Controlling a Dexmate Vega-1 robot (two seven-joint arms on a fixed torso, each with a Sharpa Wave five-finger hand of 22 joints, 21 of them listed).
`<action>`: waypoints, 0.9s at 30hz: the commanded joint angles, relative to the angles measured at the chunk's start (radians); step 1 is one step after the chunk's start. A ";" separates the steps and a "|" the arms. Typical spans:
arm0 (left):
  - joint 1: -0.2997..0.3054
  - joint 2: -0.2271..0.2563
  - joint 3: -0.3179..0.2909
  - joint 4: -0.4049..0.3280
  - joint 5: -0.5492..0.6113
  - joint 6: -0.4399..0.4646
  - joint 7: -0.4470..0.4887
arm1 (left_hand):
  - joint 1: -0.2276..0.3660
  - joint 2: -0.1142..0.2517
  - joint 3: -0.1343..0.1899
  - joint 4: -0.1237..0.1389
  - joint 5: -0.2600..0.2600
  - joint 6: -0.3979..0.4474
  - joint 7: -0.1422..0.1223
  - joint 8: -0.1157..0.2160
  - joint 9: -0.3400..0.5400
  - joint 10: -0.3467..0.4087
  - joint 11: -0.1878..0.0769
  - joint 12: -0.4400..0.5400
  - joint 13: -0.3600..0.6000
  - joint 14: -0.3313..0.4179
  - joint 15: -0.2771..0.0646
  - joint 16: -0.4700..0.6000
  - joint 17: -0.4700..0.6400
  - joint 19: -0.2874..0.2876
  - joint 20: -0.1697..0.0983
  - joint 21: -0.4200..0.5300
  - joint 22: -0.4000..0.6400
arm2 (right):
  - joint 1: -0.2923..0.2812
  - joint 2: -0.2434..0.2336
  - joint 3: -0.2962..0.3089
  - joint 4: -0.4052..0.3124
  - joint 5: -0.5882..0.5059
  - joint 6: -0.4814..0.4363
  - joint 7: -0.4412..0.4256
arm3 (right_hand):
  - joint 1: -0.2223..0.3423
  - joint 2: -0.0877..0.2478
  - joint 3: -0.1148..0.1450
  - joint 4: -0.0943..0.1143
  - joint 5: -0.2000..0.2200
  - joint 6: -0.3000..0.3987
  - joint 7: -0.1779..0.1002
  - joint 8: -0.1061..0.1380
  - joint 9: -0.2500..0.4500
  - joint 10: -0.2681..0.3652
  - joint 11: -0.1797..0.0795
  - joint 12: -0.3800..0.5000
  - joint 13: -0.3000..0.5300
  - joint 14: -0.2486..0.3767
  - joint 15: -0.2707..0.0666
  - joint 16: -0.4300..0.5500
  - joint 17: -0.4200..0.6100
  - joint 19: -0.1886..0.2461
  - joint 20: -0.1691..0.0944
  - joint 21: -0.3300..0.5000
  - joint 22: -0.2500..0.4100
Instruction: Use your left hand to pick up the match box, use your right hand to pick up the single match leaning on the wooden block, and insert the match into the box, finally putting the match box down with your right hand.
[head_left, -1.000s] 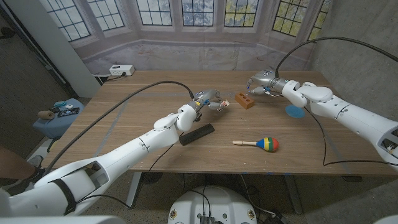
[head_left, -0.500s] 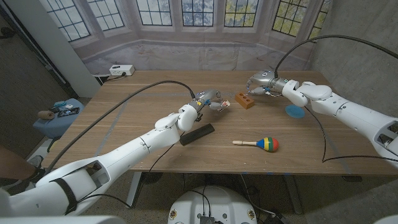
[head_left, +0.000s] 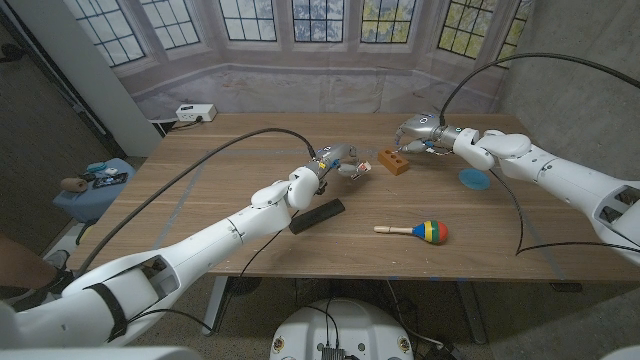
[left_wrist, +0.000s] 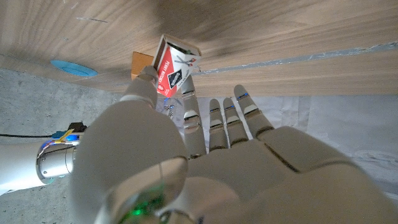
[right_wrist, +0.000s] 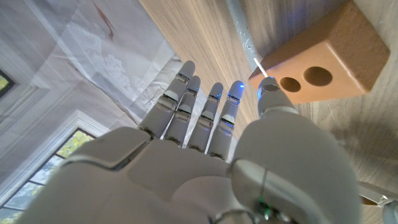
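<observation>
Left hand: my left hand (head_left: 338, 160) is up off the table (head_left: 200, 215), pinching the match box (head_left: 357, 169) between thumb and a finger, the other fingers (left_wrist: 233, 121) stretched out straight.
Match box: red and white label facing my wrist camera (left_wrist: 173, 68), box tilted, its drawer end open toward the wooden block (head_left: 394, 161); held just beside the block, not touching it as far as I can tell.
Right hand: my right hand (head_left: 420, 134) is just behind the block, fingers (right_wrist: 186, 102) straight and close together, thumb tip down by the block's corner.
Match: a thin pale stick (right_wrist: 260, 67) right at my thumb tip against the block's edge; I cannot tell whether I'm pinching it or only touching it.
Wooden block: orange-brown, three round holes on one face (right_wrist: 323, 59), sitting on the table between my two hands.
Also on the table: a black bar (head_left: 317, 215) by my left forearm, a coloured maraca (head_left: 420, 231) nearer me, a blue disc (head_left: 474, 179) under my right forearm.
</observation>
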 joint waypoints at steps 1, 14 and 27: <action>-0.018 -0.014 0.011 0.025 0.000 -0.014 -0.004 | -0.004 0.008 0.006 0.000 0.005 0.003 -0.003 0.001 0.003 0.000 -0.005 -0.001 0.002 -0.001 -0.007 0.002 0.002 0.001 -0.008 0.007 0.004 | 0.048 0.009 -0.049 0.065 -0.028 0.042 -0.049 | 0.019 -0.001 -0.002 0.002 -0.001 0.013 -0.005 0.005 0.002 0.015 -0.003 -0.003 0.002 0.014 -0.166 0.004 0.003 0.012 -0.062 0.004 0.004; -0.019 -0.019 0.016 0.023 0.001 -0.006 -0.006 | -0.004 0.008 0.008 0.000 0.005 0.004 -0.006 0.000 0.005 0.001 -0.008 -0.002 0.002 0.000 -0.010 0.002 0.002 0.001 -0.008 0.007 0.004 | 0.097 0.029 -0.098 0.142 -0.053 0.078 -0.107 | 0.028 -0.001 -0.006 0.007 0.000 0.027 -0.010 0.006 0.002 0.024 -0.006 -0.005 0.002 0.017 -0.167 0.006 0.005 0.015 -0.065 0.003 0.005; -0.017 -0.021 0.021 0.013 0.007 0.014 -0.008 | -0.006 0.008 0.009 0.000 0.005 0.002 -0.007 -0.001 0.007 0.003 -0.008 -0.001 0.003 0.002 -0.010 0.002 0.002 0.000 -0.008 0.007 0.004 | 0.155 0.070 -0.178 0.266 -0.083 0.112 -0.230 | 0.054 -0.002 -0.008 0.005 0.003 0.040 -0.017 0.006 0.003 0.037 -0.014 -0.007 0.003 0.030 -0.172 0.009 0.007 0.026 -0.073 0.005 0.005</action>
